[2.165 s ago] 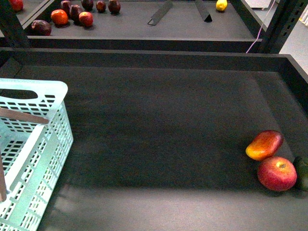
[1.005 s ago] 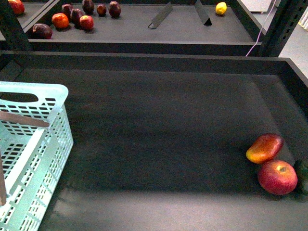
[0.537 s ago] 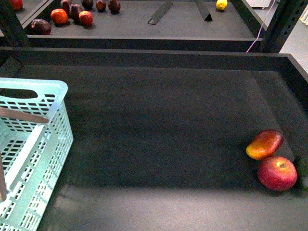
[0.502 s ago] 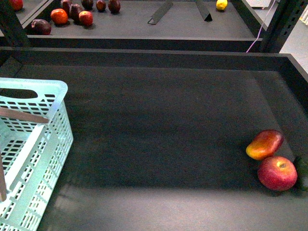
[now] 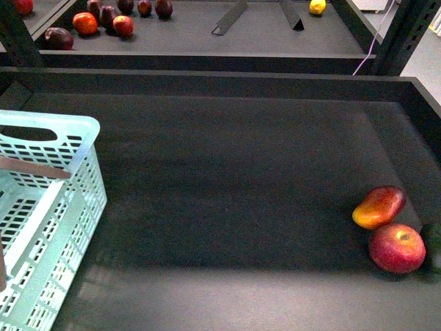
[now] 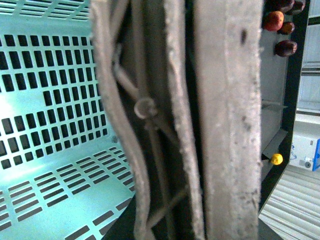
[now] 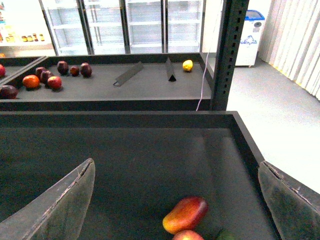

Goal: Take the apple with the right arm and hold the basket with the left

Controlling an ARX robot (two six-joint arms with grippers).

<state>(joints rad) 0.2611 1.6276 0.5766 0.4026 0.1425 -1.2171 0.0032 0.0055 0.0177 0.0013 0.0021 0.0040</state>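
Two tables are in view. The near table [image 5: 227, 179] is dark and walled. The rear table [image 5: 186, 38] stands beyond it.

One basket [image 5: 52, 207] sits on the near table, directly under the left gripper [image 6: 167, 120]. Its long wall runs from the far corner back toward the robot. One brown handle [image 5: 34, 167] crosses it from side to side. In the left wrist view, two worn fingers [image 6: 227, 120] stand close on either side of the handle, which fills the gap between them. The left gripper is clamped on it.

The right gripper [image 7: 175, 163] hangs above the near table with its two fingers spread wide apart and nothing between them.

Two dark wedge dividers [image 5: 229, 17] lie on the rear table, well beyond the right gripper.

One mango [image 5: 378, 207] lies ahead of the right gripper, with its long axis slanting away from the robot.

One apple [image 5: 397, 248] rests on the near table, touching the mango. It lies nearer the right gripper than the mango does, in line with the gap between the fingers and clear of both. It is round with no marked long axis. Its stem dimple faces up, tipped slightly away from the robot.

One dark green fruit [image 5: 433, 245] lies just beside the apple and is cut by the frame edge.

At least eight red and dark fruits [image 5: 85, 23] cluster on the rear table, far beyond the left gripper.

One yellow fruit [image 5: 317, 6] lies near the dividers.
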